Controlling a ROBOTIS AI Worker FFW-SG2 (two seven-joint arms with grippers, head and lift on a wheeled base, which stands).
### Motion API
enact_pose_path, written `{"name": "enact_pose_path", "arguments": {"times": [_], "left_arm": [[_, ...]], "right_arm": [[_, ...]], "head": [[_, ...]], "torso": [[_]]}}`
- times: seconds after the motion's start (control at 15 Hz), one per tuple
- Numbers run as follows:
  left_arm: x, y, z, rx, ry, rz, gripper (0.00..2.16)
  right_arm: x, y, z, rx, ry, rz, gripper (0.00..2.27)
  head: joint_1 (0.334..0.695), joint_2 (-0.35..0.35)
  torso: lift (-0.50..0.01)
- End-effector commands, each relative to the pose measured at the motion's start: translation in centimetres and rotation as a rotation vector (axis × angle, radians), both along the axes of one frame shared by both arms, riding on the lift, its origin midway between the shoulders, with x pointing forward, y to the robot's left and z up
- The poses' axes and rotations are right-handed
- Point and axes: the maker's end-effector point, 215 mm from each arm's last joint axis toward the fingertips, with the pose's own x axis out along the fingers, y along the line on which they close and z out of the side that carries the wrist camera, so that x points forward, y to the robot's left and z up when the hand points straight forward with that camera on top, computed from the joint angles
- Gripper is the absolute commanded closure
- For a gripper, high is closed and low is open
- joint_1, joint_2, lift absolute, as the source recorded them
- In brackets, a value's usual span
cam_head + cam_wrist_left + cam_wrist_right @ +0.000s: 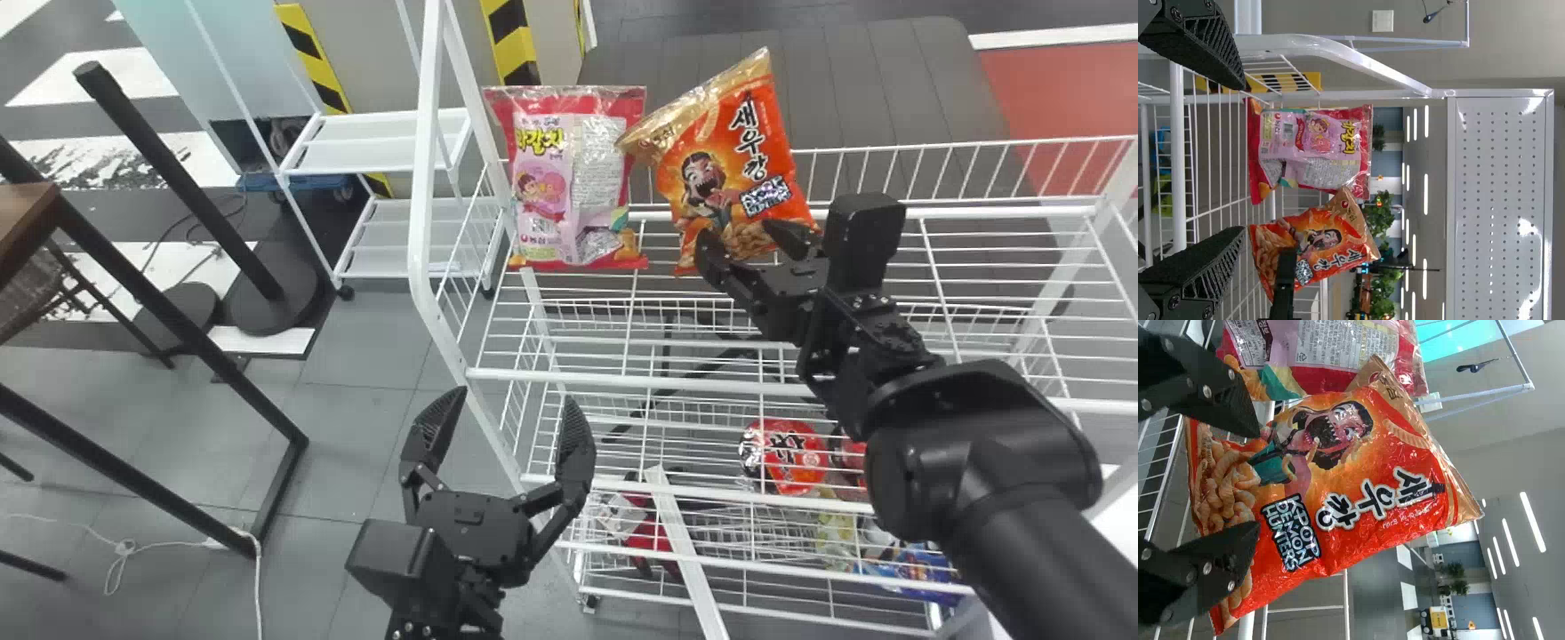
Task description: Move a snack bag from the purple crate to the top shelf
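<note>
The orange snack bag point(729, 160) is at the top shelf point(747, 384) of the white wire rack, near the rear rail, its printed front facing the robot and its gold upper seal slanting down toward the left. The right tool point(740, 240) is at the bag's lower part, its two black fingers spread, with orange wrapper showing in the gap; whether they touch it, I cannot tell. Just left of it stands a pink-and-red snack bag point(573, 178), upright, and the orange bag's upper corner overlaps its edge in the right wrist view.

Farther out, the left tool point(514, 413) hangs in front of the rack's left end, well apart from both bags, fingers wide open and nothing between them. Lower in the rack lie a round red package point(794, 456), a pale yellow one point(836, 538) and a blue one point(925, 569). Beyond the rack's left side is a white wire cart point(378, 142) on the grey floor point(364, 356).
</note>
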Motion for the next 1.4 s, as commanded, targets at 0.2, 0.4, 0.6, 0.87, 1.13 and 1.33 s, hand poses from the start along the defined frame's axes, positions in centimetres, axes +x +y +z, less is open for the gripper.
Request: {"name": "enact_pose_path", "arguments": {"times": [0.2,0.4,0.6,0.87,1.13,1.33], "left_arm": [[0.0,0.0,-0.1,0.000,0.002,0.000,0.04],[0.0,0.1,-0.2,0.003,0.004,0.000,0.04],[0.1,0.2,-0.2,0.005,0.005,0.002,0.04],[0.2,0.1,-0.3,0.007,0.008,0.000,0.04],[0.2,0.1,-0.4,0.014,0.014,0.000,0.04],[0.3,0.3,-0.3,0.016,0.012,0.003,0.04]], "right_arm": [[-0.9,0.7,1.0,0.017,-0.037,0.011,0.30],[-1.5,1.4,2.9,0.031,-0.070,0.028,0.29],[-2.7,2.9,5.5,0.038,-0.104,0.060,0.16],[-5.2,4.1,8.9,0.032,-0.187,0.082,0.10],[-8.3,4.4,12.5,0.040,-0.253,0.083,0.10],[-10.0,3.2,12.6,0.043,-0.213,0.066,0.12]], "head": [[0.695,0.210],[0.695,0.219],[0.695,0.228],[0.695,0.252],[0.695,0.270],[0.695,0.278]], "torso": [[0.000],[0.000],[0.000],[0.000],[0.000],[0.000]]}}
